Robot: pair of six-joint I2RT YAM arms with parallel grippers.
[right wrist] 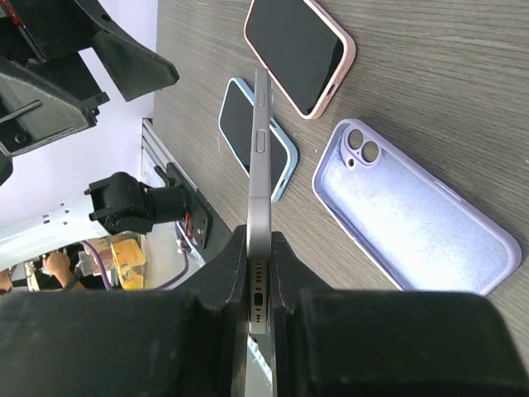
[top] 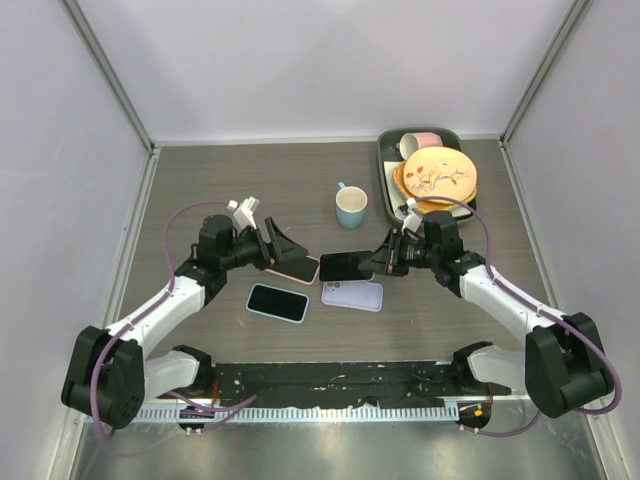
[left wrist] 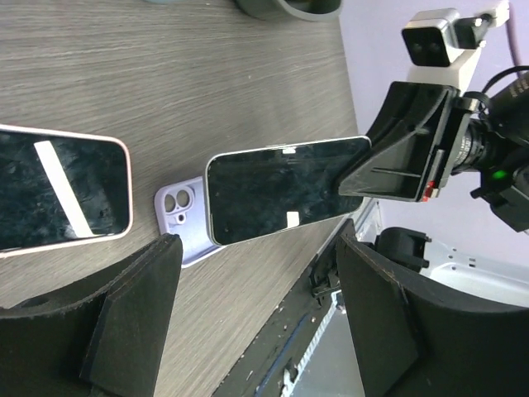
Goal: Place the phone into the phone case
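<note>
- Your left jaws stand wide apart with nothing between them, hovering over the left end of the black-screened phone in a pink case (top: 299, 268).
- A second black-screened phone in a light blue case (top: 277, 302) lies flat on the grey wood-grain worktop (top: 200, 180), nearer the arm bases.
- The bare silver-edged phone (top: 347, 265) is up off the worktop, just above the far edge of the empty lavender phone case (top: 352, 295), not in it.
- Your right jaws are pinched on that phone's port end, gripping front and back.
- A light blue mug (top: 351, 206) stands behind; a dark tray (top: 383, 160) of plates sits far right.
</note>
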